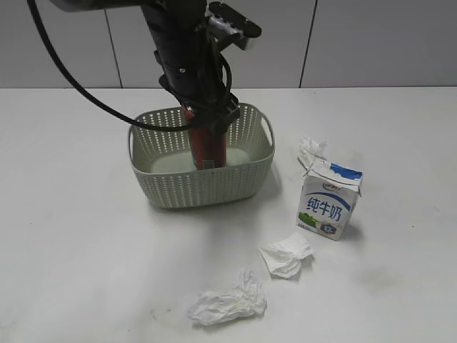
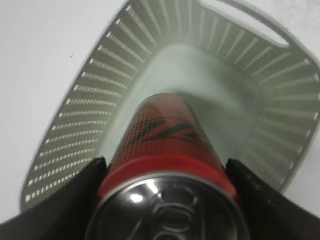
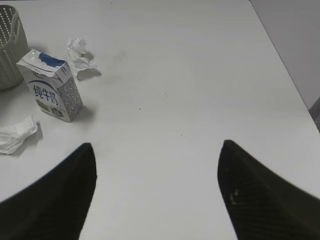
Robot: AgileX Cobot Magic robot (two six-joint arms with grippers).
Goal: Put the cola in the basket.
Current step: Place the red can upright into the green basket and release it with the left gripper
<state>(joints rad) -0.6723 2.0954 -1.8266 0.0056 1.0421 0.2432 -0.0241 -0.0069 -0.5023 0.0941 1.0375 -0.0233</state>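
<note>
The cola point(image 1: 208, 146) stands upright inside the basket point(image 1: 207, 184), long axis vertical, its base at or just above the basket floor; contact cannot be made out. Its silver pull-tab top points up toward the left gripper point(image 1: 207, 118), which grips the can near the top, one dark finger point(image 2: 65, 200) pressed on each side of the red rim. In the left wrist view the can point(image 2: 167, 165) runs away from the camera straight down into the basket point(image 2: 75, 120), with a black mark on the red wall facing up in that view.

The basket sits toward the far edge of the table point(image 1: 71, 250), left of the middle, with a cut-out handle on its right end.

A milk carton point(image 1: 328, 204) stands upright near the right side of the table, well apart from the basket. One crumpled tissue point(image 1: 310, 151) lies just behind the carton, another point(image 1: 285, 256) in front of it, and a third point(image 1: 228, 304) near the front edge.

The right gripper point(image 3: 157, 200) hovers over bare table with its fingers spread wide and nothing between them; the carton point(image 3: 50, 85) and a tissue point(image 3: 17, 134) lie off to its left.
</note>
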